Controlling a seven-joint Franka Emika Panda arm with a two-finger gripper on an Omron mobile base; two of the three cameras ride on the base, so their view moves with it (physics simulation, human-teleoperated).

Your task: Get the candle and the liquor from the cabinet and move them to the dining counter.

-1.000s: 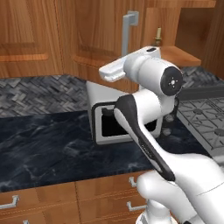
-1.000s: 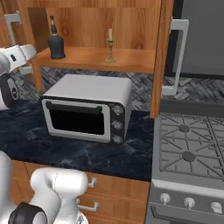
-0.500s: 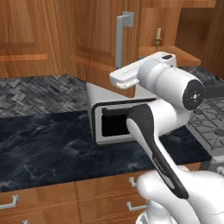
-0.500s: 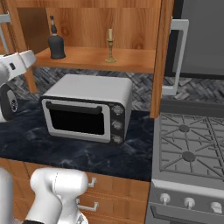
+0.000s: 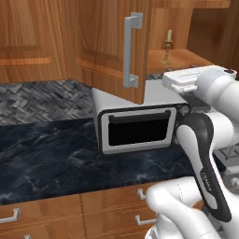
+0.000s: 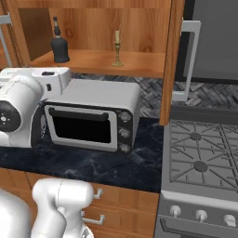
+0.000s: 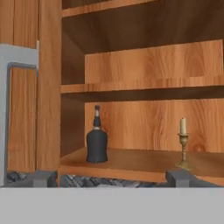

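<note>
Nearest, smooth white arm (image 5: 205,154) with a dark glossy joint band, rising over reddish-brown drawer fronts (image 5: 56,217) with small metal pulls. Beyond these, black marble-look worktop (image 5: 46,158) veined in pale grey, carrying a boxy silver toaster oven (image 6: 93,118) with a dark glass door and three round knobs down its right side. To the right of that, a grey gas stove (image 6: 202,158) with cast grates. Behind the worktop, a herringbone grey tile backsplash (image 5: 42,100). Above it, the cabinet (image 6: 93,28) in warm panelled wood grain, both doors swung open, long grey bar handles (image 5: 132,49) standing off the door faces. In the hand view, gripper (image 7: 113,177) held level with the lowest shelf and short of its front edge, the two blunt grey fingertips (image 7: 43,177) spread wide apart with nothing between them. On that shelf, the liquor (image 7: 96,142), matt black with a squat bell body and thin capped neck, upright toward the left end, above and just inside the left tip. The candle (image 7: 183,144), a short cream stick in a slender brass holder on a round flat foot, upright toward the right, above the right tip. Bottle and candle well apart from each other, both farther in than the fingertips and untouched. Higher up, a second bare wooden shelf (image 7: 144,85).
</note>
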